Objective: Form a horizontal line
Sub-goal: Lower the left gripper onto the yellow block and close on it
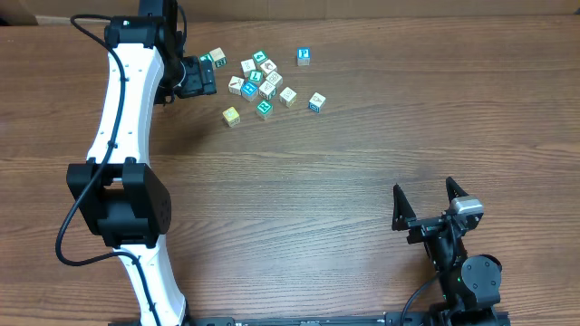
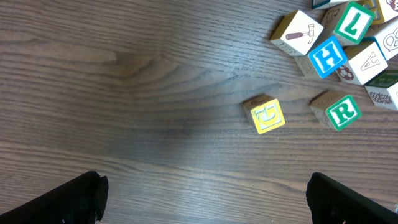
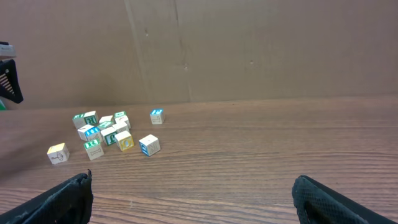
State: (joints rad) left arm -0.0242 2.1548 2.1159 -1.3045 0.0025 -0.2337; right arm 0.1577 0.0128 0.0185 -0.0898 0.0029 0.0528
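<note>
Up high, the white left arm [image 1: 118, 118] holds the left gripper [image 1: 208, 76] wide apart and empty, just beside the messy pile of little cubes [image 1: 263, 83] at the far side of the table [image 1: 299, 208]. One yellow cube [image 1: 232, 116] sits a bit apart from the pile. Over on the right, the right gripper [image 1: 423, 195] is wide apart too, well away and empty

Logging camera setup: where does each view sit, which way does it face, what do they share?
Overhead: above wooden table, facing down on small wooden letter cubes; white left arm, black right gripper show.
Left wrist: close over table, facing down; own black fingers at bottom.
Right wrist: low, facing across to cardboard wall; own fingers.
All share the yellow-faced cube.
</note>
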